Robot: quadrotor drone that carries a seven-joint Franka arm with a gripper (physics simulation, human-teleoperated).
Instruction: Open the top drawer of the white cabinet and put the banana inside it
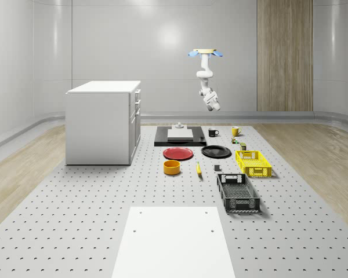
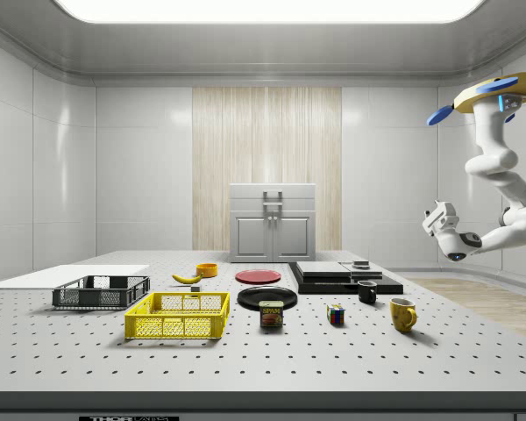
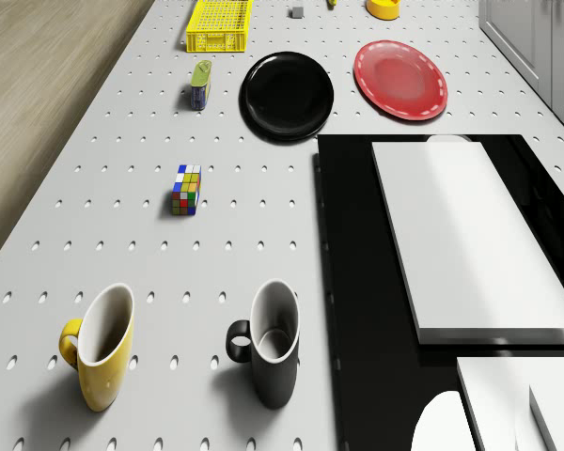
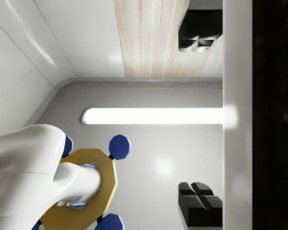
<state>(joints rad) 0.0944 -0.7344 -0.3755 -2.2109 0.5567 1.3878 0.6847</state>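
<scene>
The end effector (image 1: 213, 104) hangs high in the air at the end of the bent white arm (image 1: 205, 78), well above the far end of the perforated worktop (image 1: 75, 220), over the ground just behind the black slab (image 1: 180, 137) and the two mugs; in the wrist view its two dark fingers (image 4: 199, 201) stand well apart with nothing between them, so it is released and empty. The drone (image 1: 206, 53) hovers above it, resting on nothing. The white cabinet (image 1: 102, 121) stands to the whole-scene view's left of the end effector and lower, at the worktop's left side, its drawer fronts turned toward the middle of the worktop; the top drawer (image 2: 273, 199) appears closed in the side view, its handle (image 2: 273, 200) untouched. The banana (image 1: 198, 168) lies on the worktop nearer the camera in the whole-scene view, just beside the small orange bowl (image 1: 172, 167) and near the red plate (image 1: 178, 153), its long axis running roughly near-to-far, well apart from both cabinet and end effector. Judged from this, the opening step has not begun: the end effector would need to descend and travel leftward to reach the drawer front, with the banana lying nearer the camera.
</scene>
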